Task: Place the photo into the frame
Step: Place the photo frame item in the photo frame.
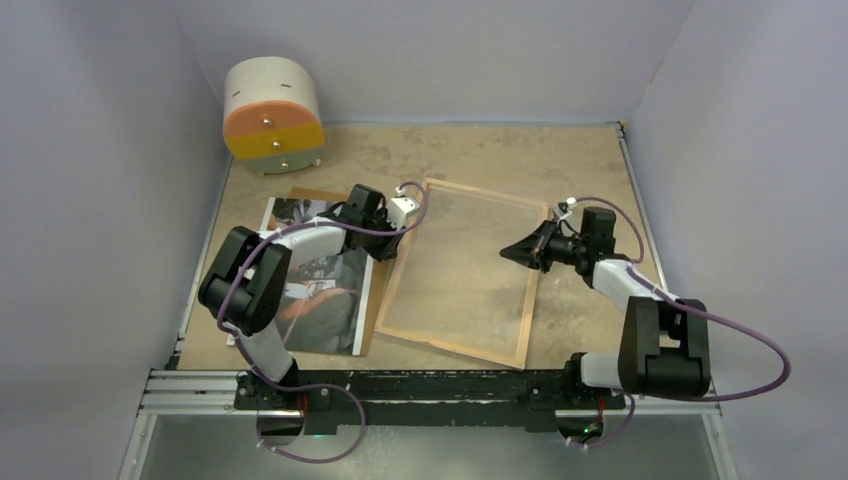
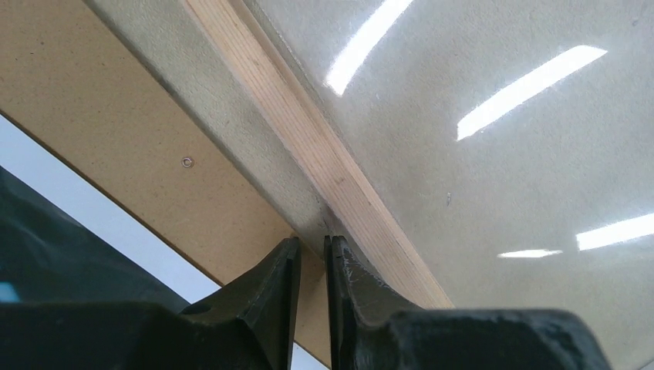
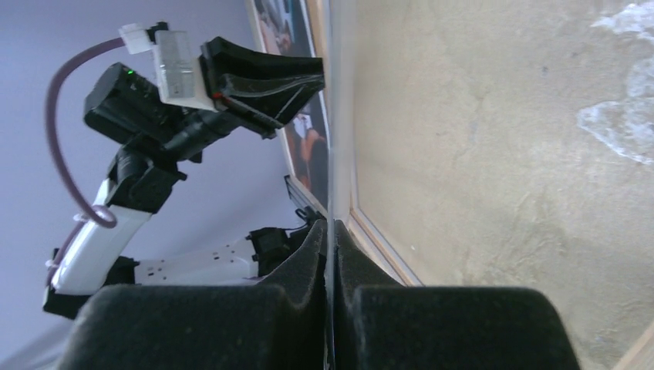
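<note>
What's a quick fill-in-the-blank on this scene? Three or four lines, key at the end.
1. The photo lies picture side ___.
2. It rests on the brown board, to the ___ of the frame.
3. The frame lies with its ___ rim facing up.
4. The right gripper holds the frame's pane by its edge with its jaws ___.
Missing words: up; left; wooden; shut.

No text, label, brand, number or sign can be read in any of the three views. Photo [image 1: 322, 300]: picture content only; any lettering in it is too small to tell. Round box [image 1: 270, 100] at the back of the counter: no legible marking.
</note>
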